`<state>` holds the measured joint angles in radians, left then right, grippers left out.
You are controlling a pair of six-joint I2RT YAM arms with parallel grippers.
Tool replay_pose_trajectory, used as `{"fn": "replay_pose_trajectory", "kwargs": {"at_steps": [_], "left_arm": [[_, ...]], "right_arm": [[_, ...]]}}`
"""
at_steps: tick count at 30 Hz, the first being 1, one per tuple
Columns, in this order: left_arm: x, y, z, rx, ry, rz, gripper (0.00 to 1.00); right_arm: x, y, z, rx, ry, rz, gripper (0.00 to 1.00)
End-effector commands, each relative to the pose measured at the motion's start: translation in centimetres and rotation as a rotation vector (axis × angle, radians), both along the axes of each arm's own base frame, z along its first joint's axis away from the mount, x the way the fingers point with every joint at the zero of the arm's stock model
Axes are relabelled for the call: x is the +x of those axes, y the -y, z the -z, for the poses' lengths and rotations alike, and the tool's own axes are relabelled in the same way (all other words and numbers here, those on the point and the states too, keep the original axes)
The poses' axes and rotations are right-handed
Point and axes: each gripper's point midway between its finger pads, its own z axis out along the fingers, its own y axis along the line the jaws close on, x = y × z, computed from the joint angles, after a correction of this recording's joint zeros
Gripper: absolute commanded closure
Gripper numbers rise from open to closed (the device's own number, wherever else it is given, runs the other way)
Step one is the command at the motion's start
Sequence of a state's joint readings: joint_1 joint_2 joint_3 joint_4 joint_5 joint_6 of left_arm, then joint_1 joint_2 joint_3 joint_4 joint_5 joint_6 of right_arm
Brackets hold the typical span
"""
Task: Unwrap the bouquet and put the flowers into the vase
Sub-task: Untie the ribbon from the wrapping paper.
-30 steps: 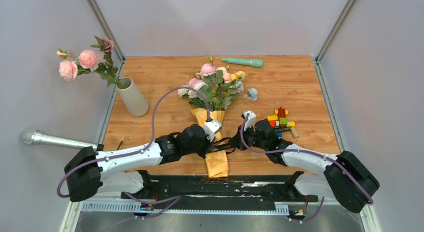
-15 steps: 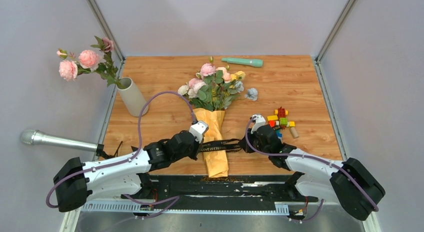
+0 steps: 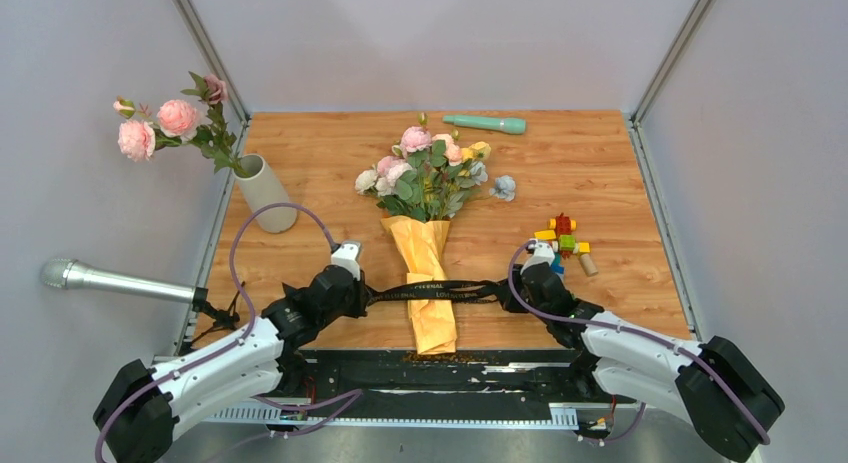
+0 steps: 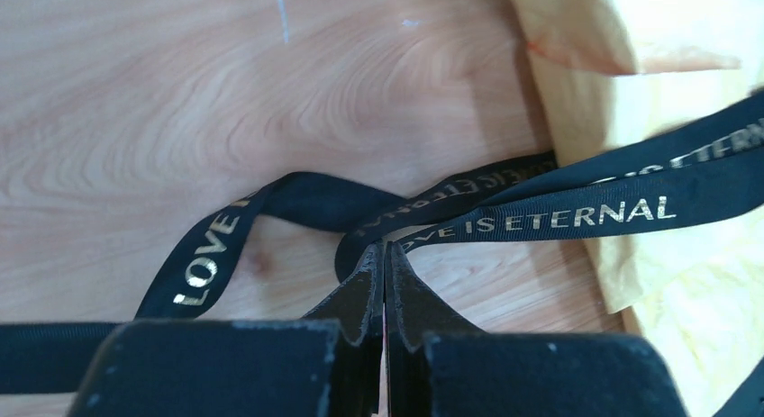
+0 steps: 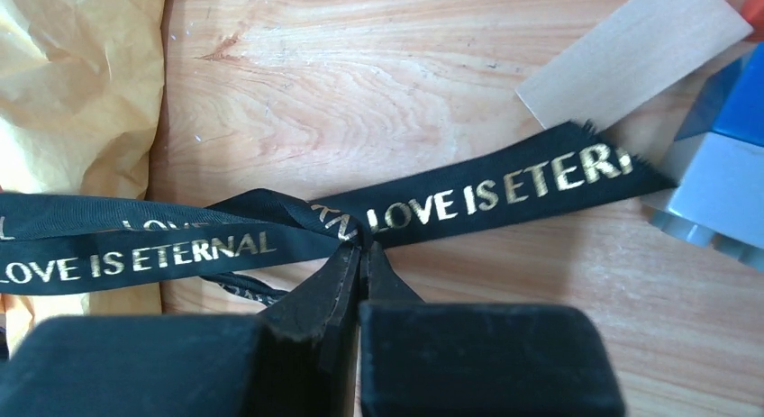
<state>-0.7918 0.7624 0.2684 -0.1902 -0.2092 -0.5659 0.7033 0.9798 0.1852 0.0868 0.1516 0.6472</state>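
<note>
Both ends of the black strap (image 3: 430, 288) pinched, bouquet (image 3: 421, 245) between.
Far left, the vase (image 3: 266, 195) holds pink flowers (image 3: 178, 118); left gripper (image 3: 366, 296) clamps one strap end, the bouquet lies mid-table, right gripper (image 3: 503, 293) clamps the other, near toy blocks (image 3: 562, 238).

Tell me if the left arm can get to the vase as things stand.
Probably yes: the vase stands on the left arm's side with only bare table between. But the left gripper is shut on the black strap and would have to let go first.
</note>
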Motion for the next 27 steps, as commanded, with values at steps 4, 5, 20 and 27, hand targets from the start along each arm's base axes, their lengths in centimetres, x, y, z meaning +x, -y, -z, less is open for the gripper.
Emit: {"fn": "replay_pose_trajectory", "kwargs": {"at_steps": [4, 5, 20, 27], "left_arm": [[-0.1, 0.3, -0.8, -0.088, -0.010, -0.042, 1.00], [0.0, 0.5, -1.3, -0.083, 0.003, -0.019, 0.97], [-0.7, 7.9, -8.5, -0.036, 0.111, 0.412, 0.34], [-2.5, 12.9, -9.1, 0.056, 0.187, 0.568, 0.32]], "right_arm": [[-0.3, 0.7, -0.1, 0.018, 0.005, 0.032, 0.97], [-0.2, 0.5, -0.7, 0.022, 0.020, 0.019, 0.93], [-0.3, -1.2, -8.8, 0.091, 0.199, -0.138, 0.29], [-1.0, -5.4, -9.2, 0.222, 0.133, -0.266, 0.28]]}}
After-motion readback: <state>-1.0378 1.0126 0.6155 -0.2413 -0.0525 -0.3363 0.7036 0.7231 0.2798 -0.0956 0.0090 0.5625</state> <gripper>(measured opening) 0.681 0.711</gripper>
